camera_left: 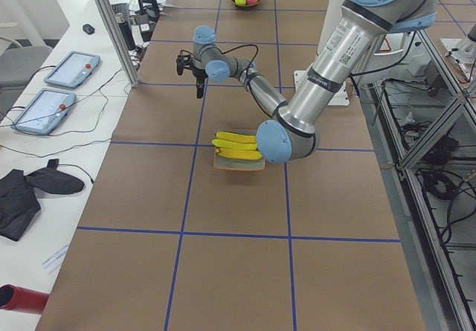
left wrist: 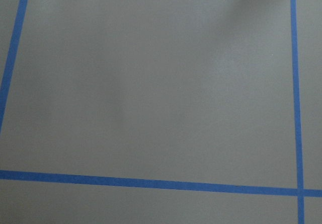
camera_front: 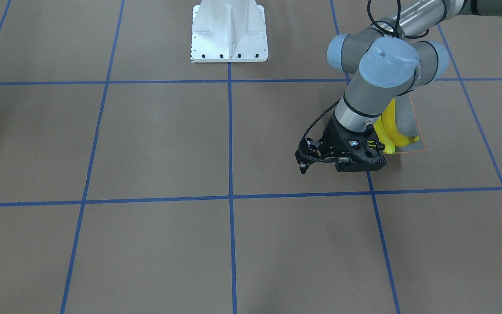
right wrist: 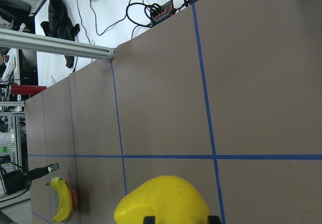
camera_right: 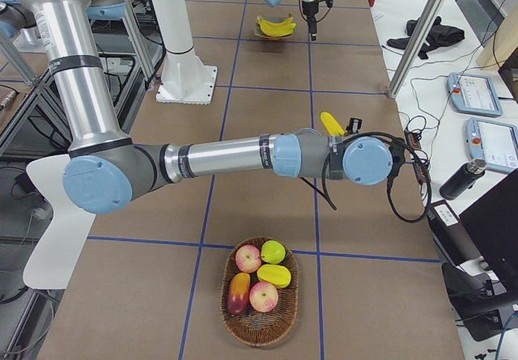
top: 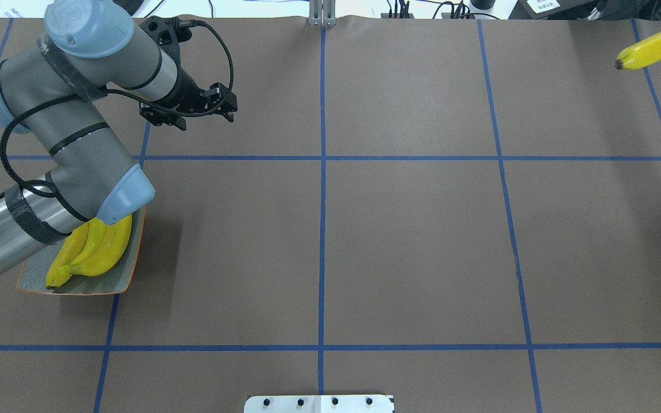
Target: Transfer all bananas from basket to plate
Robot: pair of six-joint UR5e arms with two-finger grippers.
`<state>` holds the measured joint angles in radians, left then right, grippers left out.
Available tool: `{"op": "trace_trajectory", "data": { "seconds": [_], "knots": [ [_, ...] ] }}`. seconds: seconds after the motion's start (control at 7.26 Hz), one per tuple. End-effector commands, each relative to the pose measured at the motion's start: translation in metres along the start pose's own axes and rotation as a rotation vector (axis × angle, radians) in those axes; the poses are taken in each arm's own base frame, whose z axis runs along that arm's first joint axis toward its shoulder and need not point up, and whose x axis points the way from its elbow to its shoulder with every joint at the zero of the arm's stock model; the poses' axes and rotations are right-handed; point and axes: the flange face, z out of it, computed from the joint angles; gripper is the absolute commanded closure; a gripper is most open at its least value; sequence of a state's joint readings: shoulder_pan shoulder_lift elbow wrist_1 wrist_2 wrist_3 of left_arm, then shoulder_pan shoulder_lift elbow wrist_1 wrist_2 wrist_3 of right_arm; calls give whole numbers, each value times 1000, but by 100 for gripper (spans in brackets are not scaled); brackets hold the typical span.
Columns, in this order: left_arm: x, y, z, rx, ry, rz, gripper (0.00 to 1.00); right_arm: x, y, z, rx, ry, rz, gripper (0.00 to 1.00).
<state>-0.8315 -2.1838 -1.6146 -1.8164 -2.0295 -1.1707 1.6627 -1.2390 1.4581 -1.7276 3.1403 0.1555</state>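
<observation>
The grey-green plate (top: 104,284) with an orange rim lies at the table's left. On it, yellow bananas (top: 92,252) lie side by side, partly under my left arm's elbow. My left gripper (top: 193,112) hangs over bare table beyond the plate, open and holding nothing. From the front, the same bananas (camera_front: 391,126) and plate (camera_front: 406,114) show behind that gripper (camera_front: 323,166). My right gripper (right wrist: 181,219) is shut on another banana (right wrist: 161,199), which is in the air at the far right (top: 657,49). The wicker basket (camera_right: 285,315) holds apples and other fruit; no banana shows in it.
The white robot base (camera_front: 229,32) stands at the table's middle near edge. Blue tape lines divide the brown table. A metal post (camera_left: 111,33) and a side bench with tablets (camera_left: 71,69) run along the far edge.
</observation>
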Motion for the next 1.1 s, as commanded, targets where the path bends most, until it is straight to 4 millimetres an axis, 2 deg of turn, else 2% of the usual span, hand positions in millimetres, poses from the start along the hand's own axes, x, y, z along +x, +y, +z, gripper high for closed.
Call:
{"op": "trace_trajectory", "data": {
  "seconds": [0.0,0.28,0.41,0.55,0.96],
  "knots": [
    [13,7,-6,11,59,-50,0,-23,-15,32,-53,-12,-25,100],
    [29,15,-11,14,132,-157,0,-51,-31,58,-92,-12,-58,100],
    [33,16,-15,20,167,-197,0,-62,-35,81,-125,-9,-74,100],
    [49,25,-18,8,207,-224,0,-71,-37,98,-150,-10,-84,100],
    [94,51,-32,-31,363,-310,0,-91,-37,130,-202,-27,-108,100]
  ]
}}
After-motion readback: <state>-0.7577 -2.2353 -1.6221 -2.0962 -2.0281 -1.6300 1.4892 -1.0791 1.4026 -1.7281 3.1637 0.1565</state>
